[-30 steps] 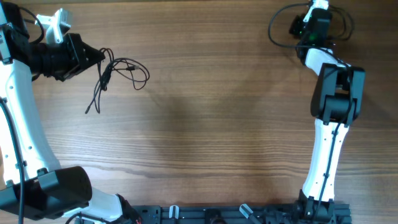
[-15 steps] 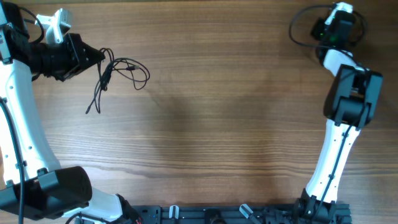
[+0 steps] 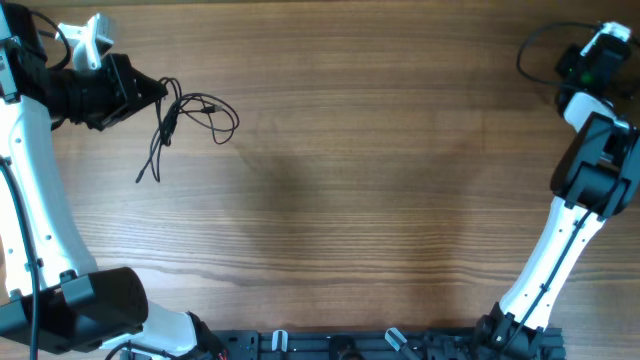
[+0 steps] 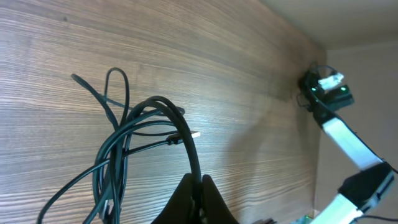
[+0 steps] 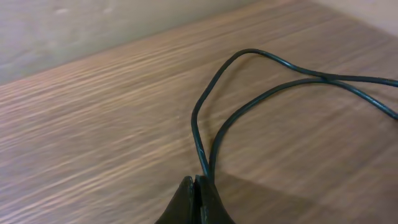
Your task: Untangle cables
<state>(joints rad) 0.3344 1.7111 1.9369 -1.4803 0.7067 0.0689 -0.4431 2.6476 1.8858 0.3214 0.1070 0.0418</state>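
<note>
A tangle of thin black cables (image 3: 190, 112) hangs in loose loops from my left gripper, above the table's far left. My left gripper (image 3: 163, 90) is shut on one strand at the tangle's left edge. In the left wrist view the jaws (image 4: 200, 184) pinch a strand that arches up into the loops (image 4: 124, 143), and a small grey plug tip (image 4: 194, 134) shows. My right gripper (image 3: 567, 70) is at the far right corner, shut on a separate black cable loop (image 3: 530, 45). In the right wrist view its jaws (image 5: 198, 182) pinch two strands (image 5: 249, 93) that run off to the right.
The wooden table (image 3: 360, 200) spans the whole view. The left arm (image 3: 30, 170) runs down the left edge and the right arm (image 3: 560, 230) down the right edge. A black rail (image 3: 380, 345) lies along the near edge.
My right arm has swung to the right along the far edge, carrying its cable loop with it. The left gripper and the tangle have not moved.
</note>
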